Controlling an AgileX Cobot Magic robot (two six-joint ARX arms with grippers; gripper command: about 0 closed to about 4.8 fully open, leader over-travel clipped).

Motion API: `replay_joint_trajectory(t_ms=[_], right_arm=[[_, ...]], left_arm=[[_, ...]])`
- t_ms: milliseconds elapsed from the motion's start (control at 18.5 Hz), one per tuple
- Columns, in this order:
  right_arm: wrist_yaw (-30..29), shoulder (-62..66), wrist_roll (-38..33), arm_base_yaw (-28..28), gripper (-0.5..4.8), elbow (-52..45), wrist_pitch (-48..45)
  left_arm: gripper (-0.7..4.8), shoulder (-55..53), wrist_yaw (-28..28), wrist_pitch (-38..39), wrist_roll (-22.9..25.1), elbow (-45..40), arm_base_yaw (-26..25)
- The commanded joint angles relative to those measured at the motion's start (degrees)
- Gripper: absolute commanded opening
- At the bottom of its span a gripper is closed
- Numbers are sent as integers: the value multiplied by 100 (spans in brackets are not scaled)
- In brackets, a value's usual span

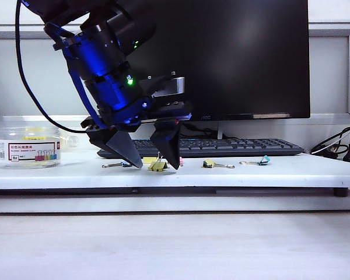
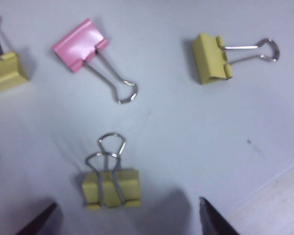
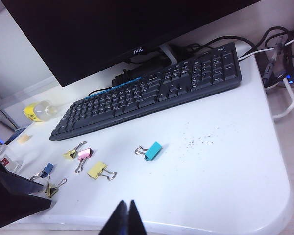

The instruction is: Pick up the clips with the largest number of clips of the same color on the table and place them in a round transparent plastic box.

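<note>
My left gripper (image 1: 157, 167) points down at the table, open, its black fingers (image 1: 128, 153) standing either side of a yellow clip (image 1: 158, 165) without touching it. In the left wrist view that clip (image 2: 111, 188) stands upright just ahead of the open gripper (image 2: 128, 203), with another yellow clip (image 2: 213, 58), a third (image 2: 7, 72) and a pink clip (image 2: 80, 45) farther off. The round transparent plastic box (image 1: 27, 146) stands far left. My right gripper (image 3: 127, 203) is shut and empty, high above the table's front edge.
A black keyboard (image 1: 221, 146) and monitor (image 1: 233, 52) fill the back of the white table (image 1: 291, 172). A teal clip (image 1: 262, 160), a yellow clip (image 1: 209, 164) and a blue clip (image 1: 125, 164) lie in front of the keyboard. Cables (image 1: 338, 149) trail at the right.
</note>
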State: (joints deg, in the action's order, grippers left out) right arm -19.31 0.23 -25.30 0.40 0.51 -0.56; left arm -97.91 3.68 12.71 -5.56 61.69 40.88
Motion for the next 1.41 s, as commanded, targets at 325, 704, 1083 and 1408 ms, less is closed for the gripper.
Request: replay_joint_trajectory(t_ms=[325,704,1083,1408], right_arm=[[-17,-11,-28,-2,-1,-15,-101],[-17,-11,-63,-2,-1,-15,-103],[-15,-11,-63,-2,-1,-15,-103],[-17,-11,-63,-2,-1,-15,-103]], left_arm=[[363,-42,15,-214,212,7,2],[362,-363,15,-297,57,9,2],[306,-361,15,-26,37,9,4],[305,-361,0,205,-262,9,9]])
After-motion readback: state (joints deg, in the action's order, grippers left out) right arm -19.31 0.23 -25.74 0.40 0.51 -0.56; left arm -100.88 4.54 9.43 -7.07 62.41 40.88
